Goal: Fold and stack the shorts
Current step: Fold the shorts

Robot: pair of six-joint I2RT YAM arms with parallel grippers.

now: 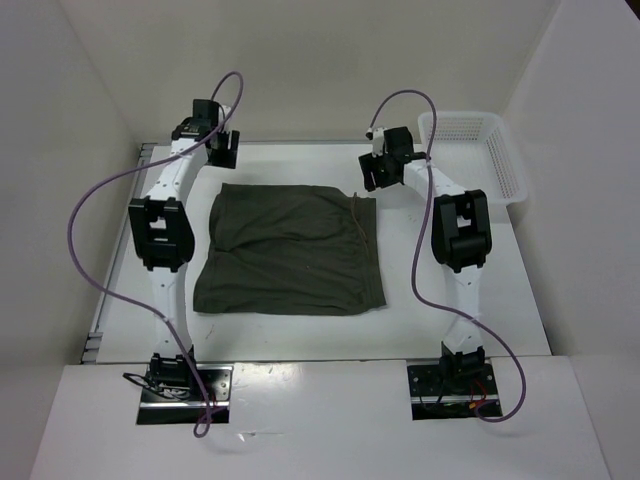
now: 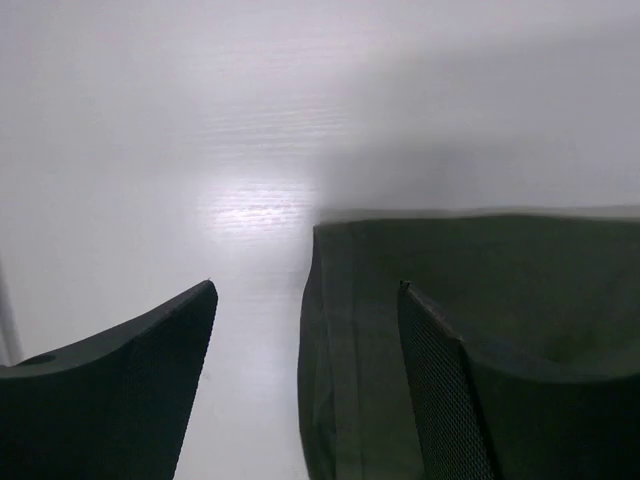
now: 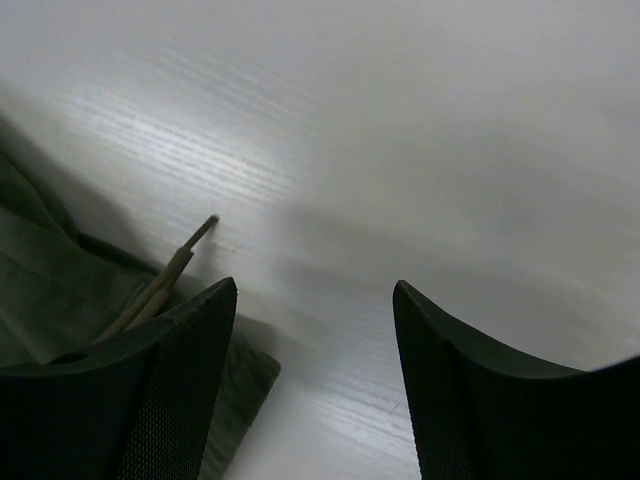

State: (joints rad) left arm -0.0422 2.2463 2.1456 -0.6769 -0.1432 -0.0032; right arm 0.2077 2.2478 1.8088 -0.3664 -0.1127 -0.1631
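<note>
Seen from above: dark olive-green, wrinkly soft cloth shorts (image 1: 290, 250) spread flat on the white counter (image 1: 300, 335) between the two arms, left jaws parted just beyond the far left corner, right jaws parted just beside the far right corner, white plastic mesh basket (image 1: 508, 170) at the far right, apart from the shorts. Seen from the left wrist: left jaws apart, clamped on nothing, one finger over bare counter, the other over the shorts (image 2: 500, 270). Seen from the right wrist: right jaws apart and empty over bare counter, shorts (image 3: 40, 270) and a thin tan drawstring (image 3: 165, 272) beside one finger.
</note>
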